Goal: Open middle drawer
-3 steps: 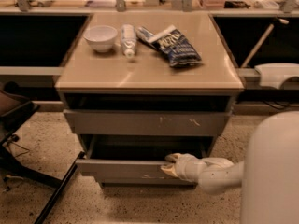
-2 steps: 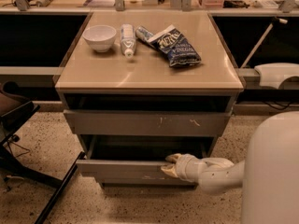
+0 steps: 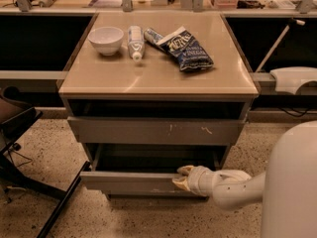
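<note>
The middle drawer (image 3: 133, 181) is the lower grey front with a small pale scuff at its bottom edge. It stands pulled partly out of the cabinet, its dark inside showing behind the front. My gripper (image 3: 181, 177) reaches in from the right on a white arm. It sits at the right part of the drawer's top edge, one pale finger (image 3: 186, 170) behind the front and the other over its face, shut on it.
Above is a grey drawer front with white scratches (image 3: 156, 130). The tan cabinet top (image 3: 158, 76) carries a white bowl (image 3: 106, 38), a tube (image 3: 134, 41) and a blue snack bag (image 3: 185, 47). A black chair base (image 3: 29, 182) stands at the left on the speckled floor.
The middle drawer front and my gripper have come very slightly farther out toward the camera. Everything on the cabinet top stays put.
</note>
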